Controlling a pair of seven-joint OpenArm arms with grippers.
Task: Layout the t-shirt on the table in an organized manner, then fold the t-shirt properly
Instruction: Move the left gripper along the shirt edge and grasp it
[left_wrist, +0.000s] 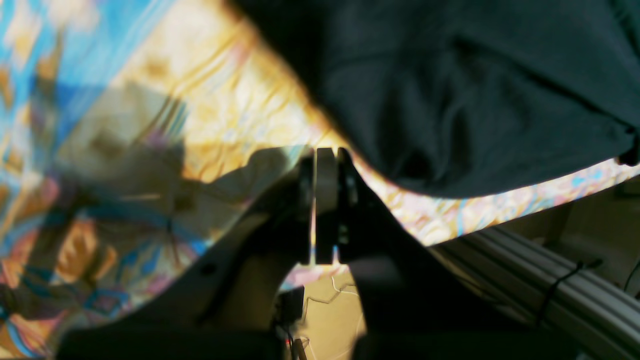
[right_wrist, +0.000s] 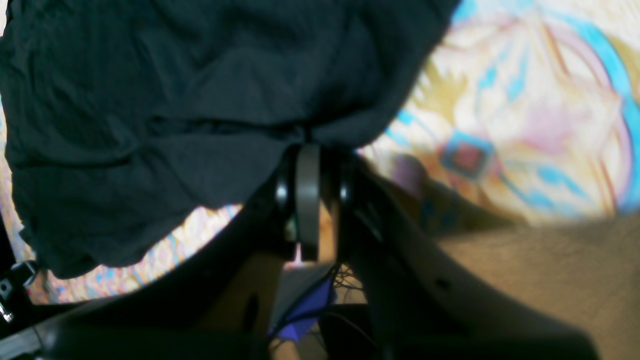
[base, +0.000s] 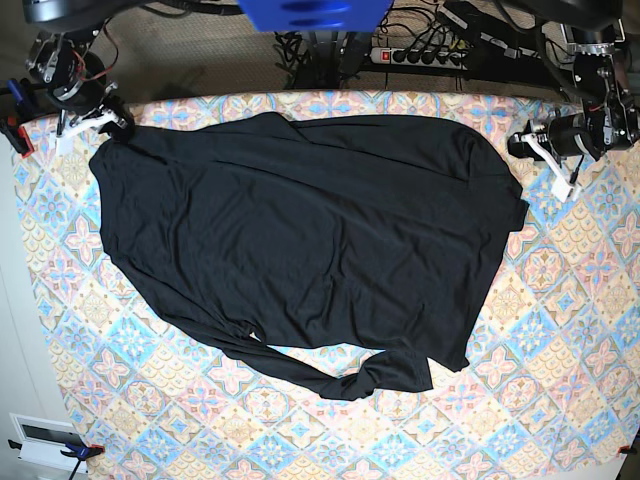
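While the t-shirt (base: 300, 240) sprawls mid-frame on the counter (base: 560, 400), my right hand (right_wrist: 312, 145) pinches its edge upper left; my left hand (left_wrist: 326, 150) is closed, empty, upper right.

A large rectangular bench (base: 560, 340) covered in pastel blue, pink, yellow and cream floral-diamond cloth carries one plain black t-shirt of thin soft fabric (base: 300, 240), spread wide across its far half, rumpled along the near edge.
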